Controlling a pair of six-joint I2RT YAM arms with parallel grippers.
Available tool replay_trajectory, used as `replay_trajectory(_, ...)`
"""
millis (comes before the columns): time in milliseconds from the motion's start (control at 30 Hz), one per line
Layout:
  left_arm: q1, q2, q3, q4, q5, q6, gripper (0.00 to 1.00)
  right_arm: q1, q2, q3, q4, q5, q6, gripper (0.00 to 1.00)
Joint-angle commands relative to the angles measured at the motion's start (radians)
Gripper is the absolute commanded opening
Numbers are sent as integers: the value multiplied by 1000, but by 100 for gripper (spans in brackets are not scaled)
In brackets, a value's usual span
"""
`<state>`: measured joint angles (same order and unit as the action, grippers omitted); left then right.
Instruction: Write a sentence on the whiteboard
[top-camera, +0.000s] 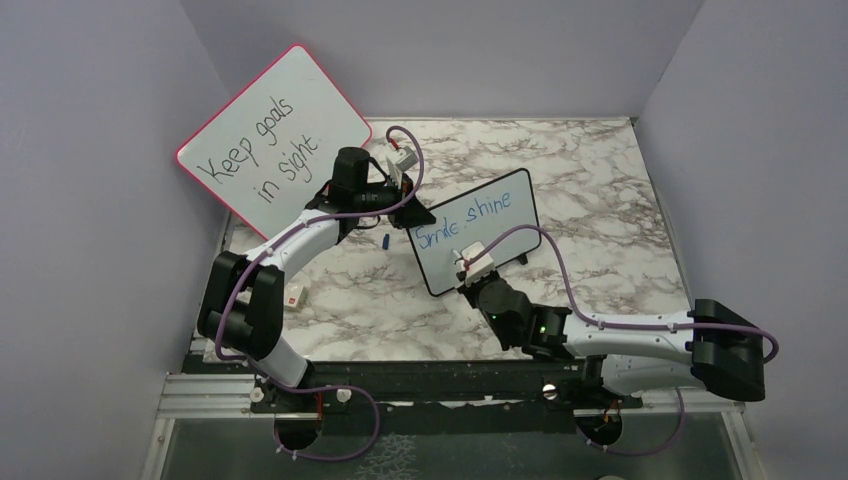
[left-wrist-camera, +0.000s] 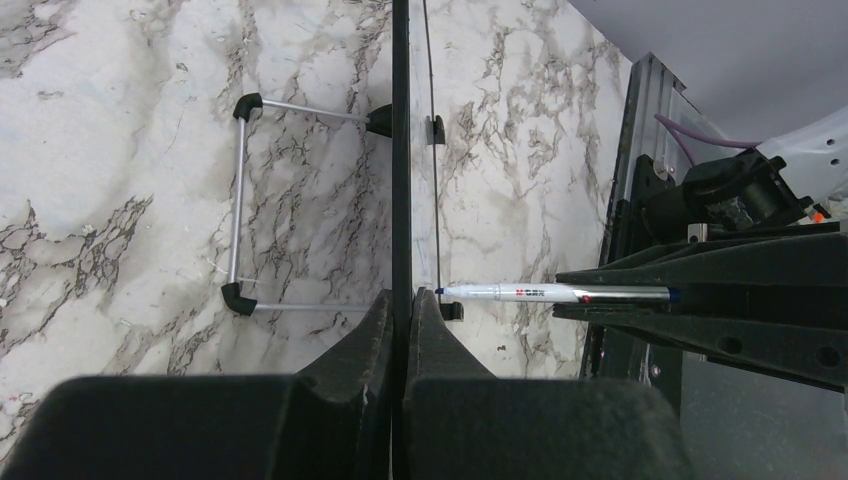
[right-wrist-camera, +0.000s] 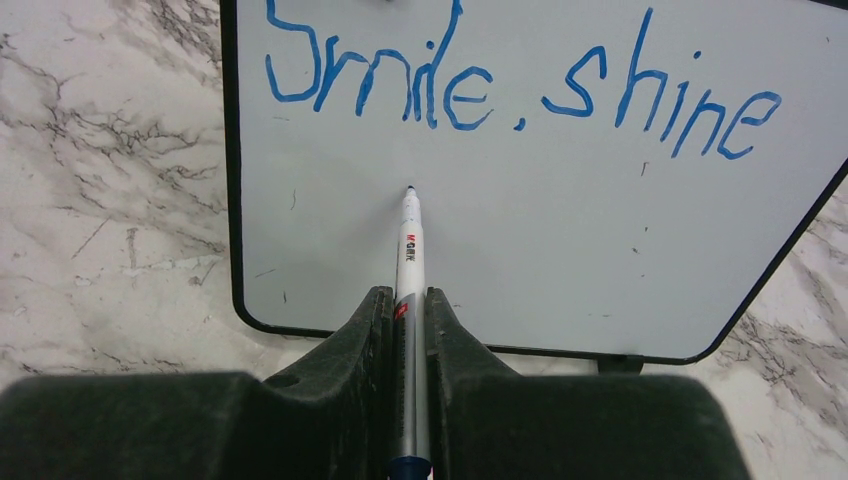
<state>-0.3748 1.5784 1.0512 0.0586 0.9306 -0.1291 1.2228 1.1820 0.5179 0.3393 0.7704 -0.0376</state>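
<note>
Whiteboard (top-camera: 500, 245) sits mid-table, propped tilted on its wire stand (left-wrist-camera: 238, 200), face toward the arm bases. L gripper (top-camera: 405, 212) is at the board's 9 o'clock edge, fingers pinched tight on the frame. Prob. there to brace it so pen pressure doesn't shove or tip the board. R gripper (top-camera: 465, 262) comes in from 6 o'clock, clamped round the marker (right-wrist-camera: 410, 240) barrel, tip aimed 12 o'clock at the board.

Sentence (right-wrist-camera: 500, 85) so far: "Smile, shine" in blue, one line along the top. Tip sits below "Smile" in the blank band, which reads as lined up to start line 2. Est. approx. two-thirds done; "bright." not yet written.

View diffs:
- R wrist: only view where the text is legible and tip pos. vs. text is clear. Looks down the pen axis, so contact can't be judged.
- L wrist: board seen edge-on, a thin black line running 12–6 between the fingers. Marker shows side-on from 3 o'clock, tip at or just off the face; contact not certain. No text visible.
- Top: only view with the full layout. Red-framed board (top-camera: 270, 140) leans at 10 o'clock behind the L arm. Small blue item (top-camera: 385, 241) lies on the marble table (top-camera: 620, 200) just beside the whiteboard's 9 o'clock side. Maybe the cap, too small to tell.
</note>
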Motion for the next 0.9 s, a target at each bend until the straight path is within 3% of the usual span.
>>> replay_trajectory(0, -18, -6, -1, -43, -37, 77, 0, 6, 8, 26, 57, 49, 14, 1)
replay_trajectory(367, -18, -7, -3, -43, -39, 78, 0, 6, 53, 43, 23, 52, 32, 1)
replay_trajectory(867, -18, -8, -2, -44, -42, 76, 0, 6, 44, 65, -191, 32, 157, 1)
